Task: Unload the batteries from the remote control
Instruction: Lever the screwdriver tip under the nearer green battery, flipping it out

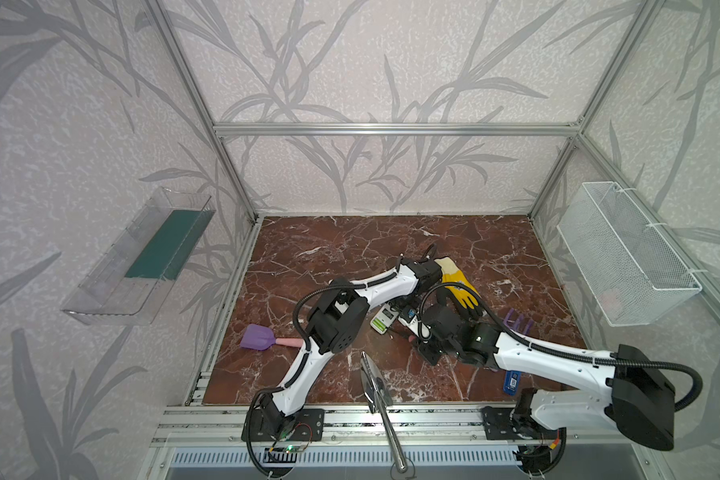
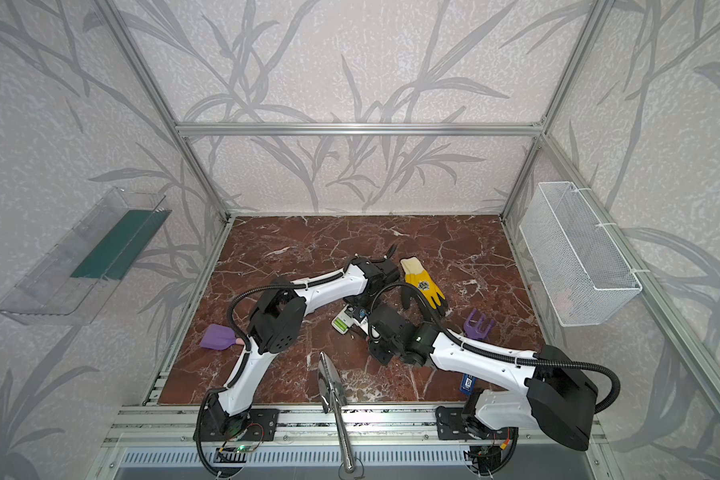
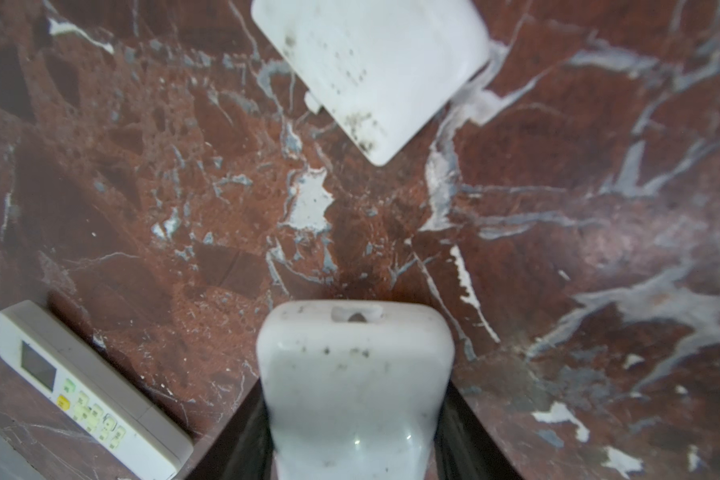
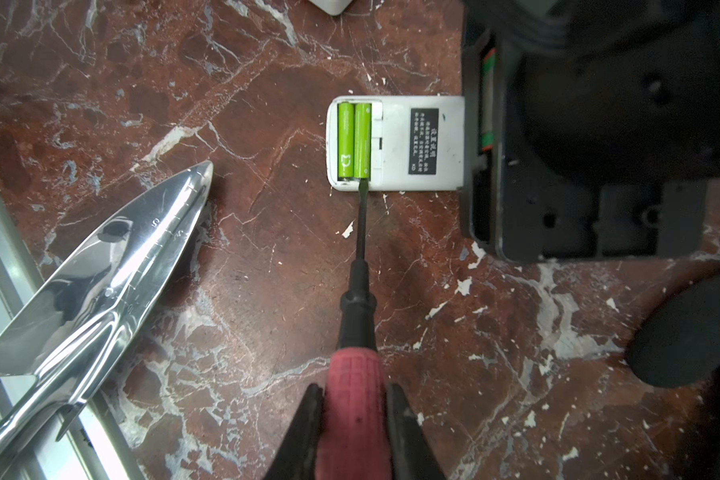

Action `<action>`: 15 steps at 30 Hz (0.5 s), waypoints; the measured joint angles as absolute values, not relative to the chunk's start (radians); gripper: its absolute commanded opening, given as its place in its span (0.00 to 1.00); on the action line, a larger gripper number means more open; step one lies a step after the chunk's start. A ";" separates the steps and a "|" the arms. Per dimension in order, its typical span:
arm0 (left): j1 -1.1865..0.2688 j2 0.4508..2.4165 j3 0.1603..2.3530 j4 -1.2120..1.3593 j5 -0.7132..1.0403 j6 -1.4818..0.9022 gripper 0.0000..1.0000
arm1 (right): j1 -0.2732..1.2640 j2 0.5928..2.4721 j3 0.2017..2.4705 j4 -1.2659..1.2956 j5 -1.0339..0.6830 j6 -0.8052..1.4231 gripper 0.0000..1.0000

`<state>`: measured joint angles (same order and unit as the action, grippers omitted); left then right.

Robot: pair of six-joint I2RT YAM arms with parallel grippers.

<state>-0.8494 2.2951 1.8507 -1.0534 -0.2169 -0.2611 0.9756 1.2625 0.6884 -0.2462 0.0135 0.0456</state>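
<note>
Nearest the lens in both top views, a steel trowel (image 1: 373,376) lay at the front edge of the marble table (image 1: 329,249). Behind it, the left arm (image 1: 383,286) rose from its front base, bent at a raised elbow and pointed its wrist down at mid-table beside a yellow glove (image 1: 460,286). The right arm (image 1: 549,353) reached low from the front right toward the same spot. Between them lay the white remote control (image 1: 385,318), back up, with two lime green batteries (image 1: 377,323) in its open compartment. The glove's badge (image 2: 422,285) was too small to read.

Left wrist view: the left gripper (image 3: 354,419) stood about half closed, its dark fingers (image 3: 242,436) clamped on either side of the remote control's rounded end. A loose white cover (image 3: 371,75) and a second remote (image 3: 88,395) lay nearby; its button markings were blurred.

Right wrist view: the right gripper (image 4: 355,390), nearly closed, pinched a pink-handled screwdriver (image 4: 356,316) whose flat tip touched the end of one battery. One battery bore a small white logo; the remote's black label (image 4: 424,141) carried white characters too small to read.
</note>
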 measured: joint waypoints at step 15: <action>-0.829 2.295 1.851 -1.047 -0.167 -0.218 0.07 | 1.003 1.246 0.521 -0.061 0.044 0.109 0.00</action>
